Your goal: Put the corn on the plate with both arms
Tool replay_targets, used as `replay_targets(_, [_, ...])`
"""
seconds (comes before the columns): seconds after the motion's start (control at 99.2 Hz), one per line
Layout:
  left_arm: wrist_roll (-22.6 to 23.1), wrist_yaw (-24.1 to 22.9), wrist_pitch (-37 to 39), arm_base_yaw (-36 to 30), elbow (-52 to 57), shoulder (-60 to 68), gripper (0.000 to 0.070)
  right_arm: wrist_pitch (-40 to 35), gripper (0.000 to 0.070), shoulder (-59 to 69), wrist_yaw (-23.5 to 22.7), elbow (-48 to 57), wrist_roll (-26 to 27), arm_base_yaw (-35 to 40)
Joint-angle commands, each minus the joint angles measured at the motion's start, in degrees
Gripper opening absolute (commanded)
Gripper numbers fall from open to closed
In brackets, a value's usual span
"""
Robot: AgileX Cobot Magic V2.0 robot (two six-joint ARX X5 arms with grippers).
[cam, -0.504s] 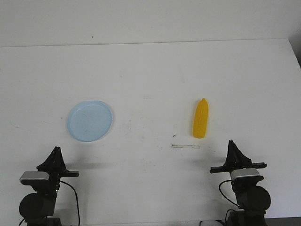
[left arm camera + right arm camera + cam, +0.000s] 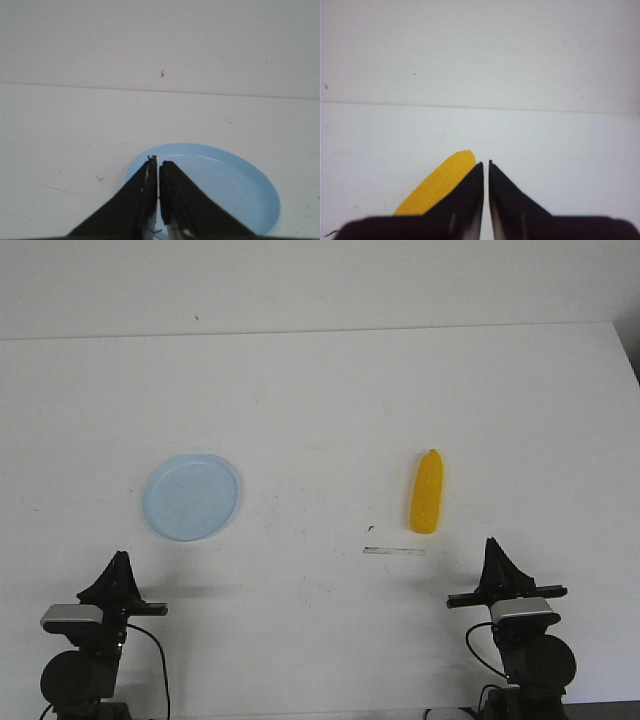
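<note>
White table (image 2: 320, 400), plain pale wall (image 2: 320, 280) behind, even light.

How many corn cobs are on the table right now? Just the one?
1. The corn lies on the table's right half, just ahead of the right gripper and well apart from the plate on the left. Nothing in view could hide another.

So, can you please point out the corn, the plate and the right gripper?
corn (image 2: 427, 494), front view, middle of the cob.
plate (image 2: 191, 497), front view, centre of the dish.
right gripper (image 2: 486, 165), right wrist view, between the two nearly closed fingertips.
</note>
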Motion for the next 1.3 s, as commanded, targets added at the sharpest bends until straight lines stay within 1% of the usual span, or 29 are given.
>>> replay_targets(0.0, [-2.9,-0.2,0.8,0.0,0.0,-0.1,0.0001,0.7,0.0015,0.0,-0.2,-0.1,0.3,0.1])
replay_targets(0.242, [-2.9,-1.5,0.5,0.0,7.5,1.6,0.0001,0.7,0.0015,0.0,-0.2,-0.1,0.3,0.1])
replay_targets(0.433, [-2.9,-1.5,-4.6,0.0,16.3,8.1,0.0001,0.7,0.0015,0.0,-0.2,-0.1,0.3,0.1])
replay_targets(0.575, [-2.9,-1.5,-5.5,0.0,21.6,16.8,0.0001,0.7,0.0015,0.0,-0.2,-0.1,0.3,0.1])
replay_targets(0.746, [-2.9,-1.5,-6.0,0.0,28.4,30.2,0.0001,0.7,0.0015,0.0,-0.1,-0.1,0.3,0.1])
replay_targets(0.947, [-2.9,-1.4,-10.6,0.0,37.0,45.4,0.0001,0.7,0.0015,0.0,-0.2,-0.1,0.3,0.1])
replay_targets(1.058, [-2.9,-1.3,-14.3,0.1,41.5,52.2,0.0001,0.7,0.0015,0.0,-0.2,-0.1,0.3,0.1])
replay_targets(1.109, [-3.3,-1.3,-17.1,0.1,43.8,55.1,0.0001,0.7,0.0015,0.0,-0.1,-0.1,0.3,0.1])
replay_targets(1.189, [-6.4,-1.3,-23.7,0.1,48.3,59.9,0.0001,0.7,0.0015,0.0,-0.1,-0.1,0.3,0.1])
replay_targets(1.29, [-11.5,-0.8,-32.6,0.6,54.0,65.8,0.0001,0.7,0.0015,0.0,-0.1,-0.1,0.3,0.1])
